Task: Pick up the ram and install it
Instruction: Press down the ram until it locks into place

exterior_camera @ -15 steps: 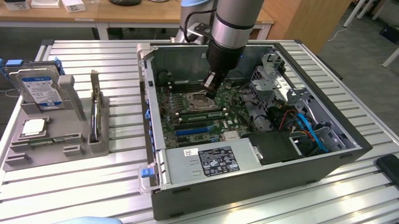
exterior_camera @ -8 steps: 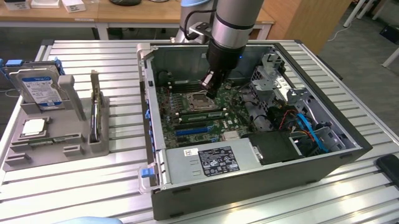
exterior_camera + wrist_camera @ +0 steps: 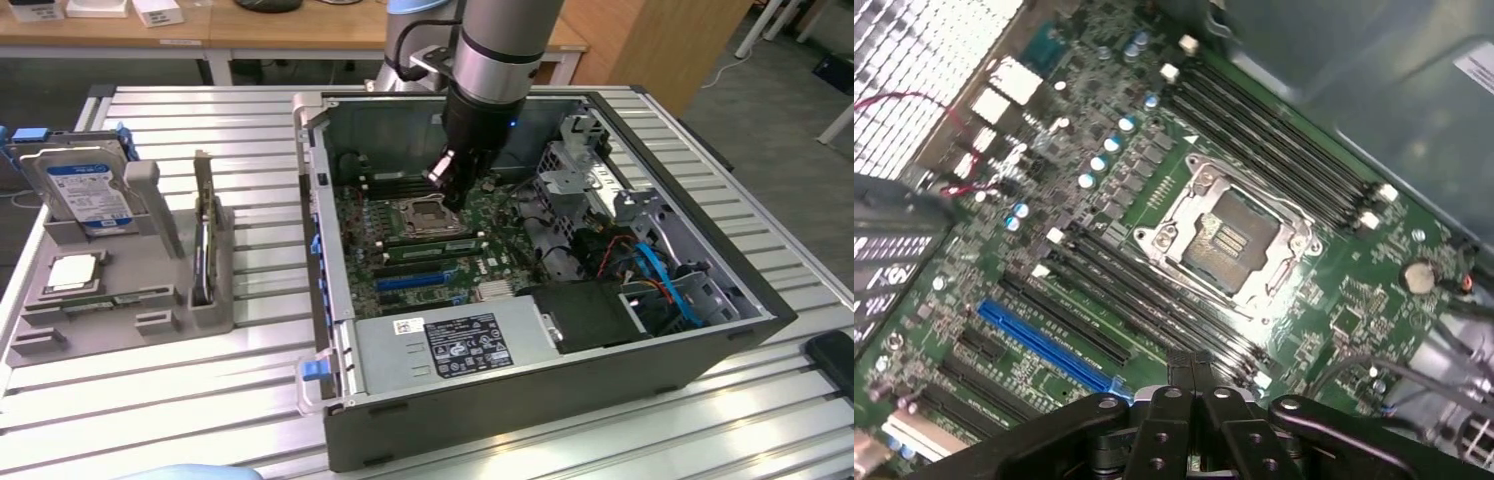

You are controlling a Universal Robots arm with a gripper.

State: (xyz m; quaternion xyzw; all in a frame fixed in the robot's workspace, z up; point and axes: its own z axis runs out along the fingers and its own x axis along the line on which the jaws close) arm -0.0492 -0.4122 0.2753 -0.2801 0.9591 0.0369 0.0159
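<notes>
**Robot arm poised over open computer's motherboard**

The pincer [image 3: 451, 195] of a Universal Robots arm hangs inside an open desktop computer case [image 3: 340, 420] lying on its side on a slatted metal table [image 3: 200, 400], its tip just above the motherboard [image 3: 400, 265] beside the empty CPU socket [image 3: 424, 212]. In the wrist view the pincer [image 3: 1193, 362] has its two black fingers [image 3: 1181, 365] pressed together with nothing between them, directly over the long black memory slots [image 3: 1144, 300] that run alongside the socket [image 3: 1229, 240]. What appears to be the ram [image 3: 200, 255], a thin dark stick standing on edge, sits in a grey parts holder [image 3: 94, 310] on the table, well apart from the pincer at the exterior view's left. The same holder carries a hard drive [image 3: 87, 190] with a blue-and-white label and a square silver CPU chip [image 3: 74, 272].
</notes>
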